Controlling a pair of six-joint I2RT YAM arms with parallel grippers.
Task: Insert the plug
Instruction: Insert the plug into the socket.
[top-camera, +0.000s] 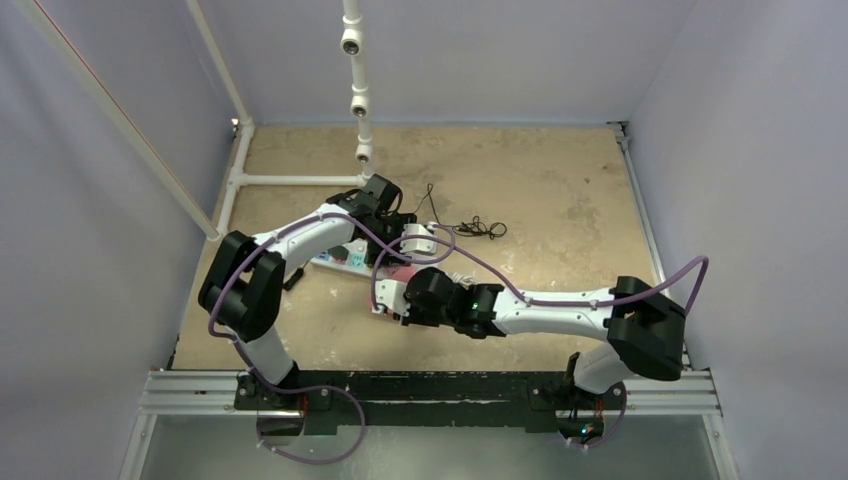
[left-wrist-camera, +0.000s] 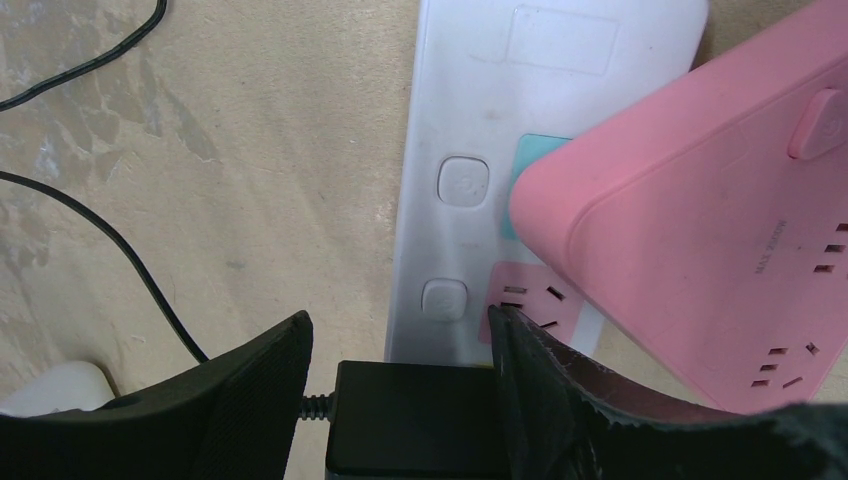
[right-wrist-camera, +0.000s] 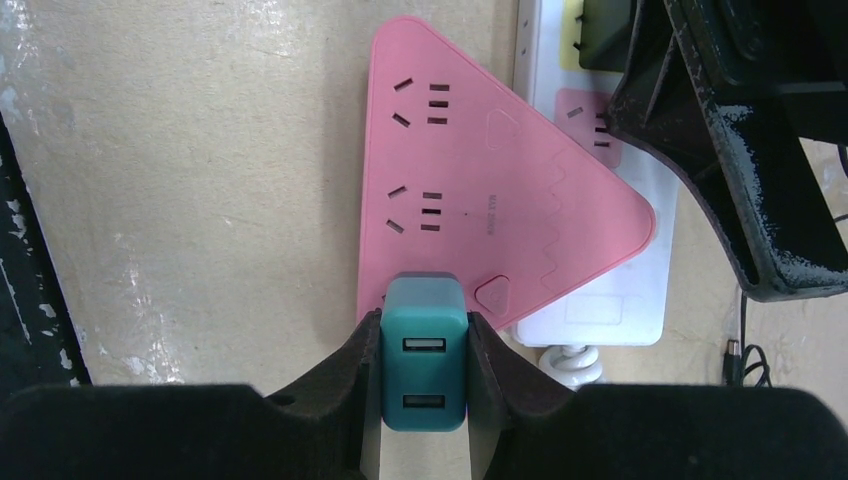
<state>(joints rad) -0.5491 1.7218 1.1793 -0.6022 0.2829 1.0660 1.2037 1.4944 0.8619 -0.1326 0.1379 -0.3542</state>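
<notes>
A pink triangular power strip (right-wrist-camera: 470, 180) lies partly over a white power strip (right-wrist-camera: 600, 290) on the table. My right gripper (right-wrist-camera: 424, 318) is shut on a teal USB charger plug (right-wrist-camera: 424, 370), held at the pink strip's near corner. My left gripper (left-wrist-camera: 398, 318) straddles a black plug (left-wrist-camera: 420, 420) that sits on the white strip (left-wrist-camera: 470, 100). Its right finger touches the plug and its left finger stands apart from it. In the top view both grippers, left (top-camera: 405, 235) and right (top-camera: 395, 300), meet over the strips.
A thin black cable (top-camera: 470, 228) trails across the table behind the strips. A white pipe frame (top-camera: 290, 180) stands at the back left. A white coiled cord (right-wrist-camera: 570, 362) leaves the white strip's end.
</notes>
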